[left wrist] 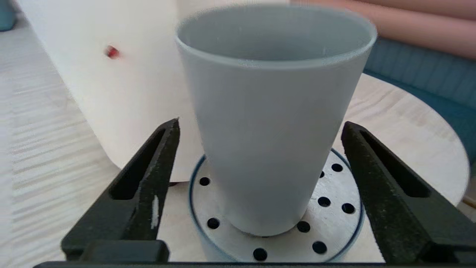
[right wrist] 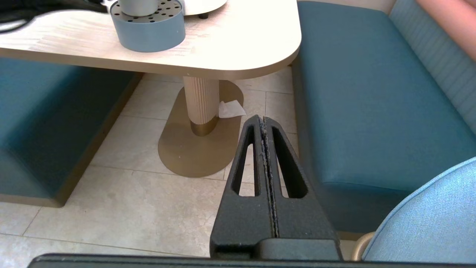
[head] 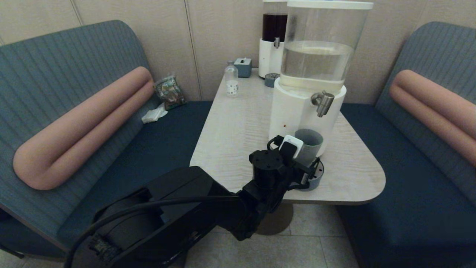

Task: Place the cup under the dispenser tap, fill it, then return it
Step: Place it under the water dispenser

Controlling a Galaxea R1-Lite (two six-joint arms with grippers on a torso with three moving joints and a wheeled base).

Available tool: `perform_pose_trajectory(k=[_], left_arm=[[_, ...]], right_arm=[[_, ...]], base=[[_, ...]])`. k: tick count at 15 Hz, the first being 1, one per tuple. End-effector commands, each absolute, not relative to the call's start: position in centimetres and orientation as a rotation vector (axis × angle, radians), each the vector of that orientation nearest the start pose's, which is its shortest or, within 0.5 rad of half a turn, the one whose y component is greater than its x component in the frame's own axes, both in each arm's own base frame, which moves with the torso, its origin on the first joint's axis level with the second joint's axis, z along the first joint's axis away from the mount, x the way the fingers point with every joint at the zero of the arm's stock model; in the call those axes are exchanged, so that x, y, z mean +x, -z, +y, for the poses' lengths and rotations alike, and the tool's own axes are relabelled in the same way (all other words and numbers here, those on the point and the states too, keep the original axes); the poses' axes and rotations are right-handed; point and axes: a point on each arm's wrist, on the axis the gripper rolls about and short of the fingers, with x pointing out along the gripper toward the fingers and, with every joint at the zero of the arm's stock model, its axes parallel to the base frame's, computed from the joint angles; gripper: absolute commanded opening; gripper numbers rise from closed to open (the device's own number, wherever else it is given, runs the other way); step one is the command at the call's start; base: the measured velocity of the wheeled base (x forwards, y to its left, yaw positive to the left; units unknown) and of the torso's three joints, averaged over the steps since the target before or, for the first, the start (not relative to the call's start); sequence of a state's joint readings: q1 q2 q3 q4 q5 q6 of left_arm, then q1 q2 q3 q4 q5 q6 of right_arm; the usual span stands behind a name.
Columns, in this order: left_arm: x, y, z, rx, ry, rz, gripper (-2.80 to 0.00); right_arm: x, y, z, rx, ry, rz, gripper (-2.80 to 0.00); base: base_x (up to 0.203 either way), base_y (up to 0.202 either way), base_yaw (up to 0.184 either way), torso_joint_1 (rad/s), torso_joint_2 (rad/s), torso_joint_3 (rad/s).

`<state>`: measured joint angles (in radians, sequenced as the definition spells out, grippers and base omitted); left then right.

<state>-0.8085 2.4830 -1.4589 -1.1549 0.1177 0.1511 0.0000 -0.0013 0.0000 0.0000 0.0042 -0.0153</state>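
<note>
The grey-blue cup (head: 311, 146) stands upright on the round perforated drip tray (head: 318, 174), below and slightly nearer than the brushed-silver dispenser tap (head: 322, 103) of the large clear-water dispenser (head: 293, 111). My left gripper (head: 303, 160) is open, level with the cup's lower half. In the left wrist view the cup (left wrist: 271, 130) stands between its black fingers (left wrist: 156, 178), with a gap on each side. I cannot see into the cup for water. My right gripper (right wrist: 263, 118) is shut on nothing, parked low beside the right bench.
At the table's far end stand a dark-liquid dispenser (head: 274, 41), a small clear bottle (head: 231, 80) and a grey-blue box (head: 243, 67). The tray (right wrist: 148, 31) sits close to the table's near edge (head: 334, 201). A snack packet (head: 170, 92) lies on the left bench.
</note>
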Motion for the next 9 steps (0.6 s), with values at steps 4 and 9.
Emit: perform_pose_trajectory(k=[4, 9], left_arm=[[32.6, -12.3, -33.7, 0.057, 0.672, -0.228, 0.0], [29.9, -14.3, -31.8, 0.056, 0.685, -0.226, 0.0]], right_arm=[[-2.3, -7.5, 0.0, -0.015, -0.005, 0.0, -2.8], [-2.3, -7.5, 0.0, -0.015, -0.005, 0.0, -2.8]], base=[[0.0, 0.0, 0.0, 0.0, 0.0, 0.0], [0.0, 0.0, 0.0, 0.0, 0.0, 0.0]])
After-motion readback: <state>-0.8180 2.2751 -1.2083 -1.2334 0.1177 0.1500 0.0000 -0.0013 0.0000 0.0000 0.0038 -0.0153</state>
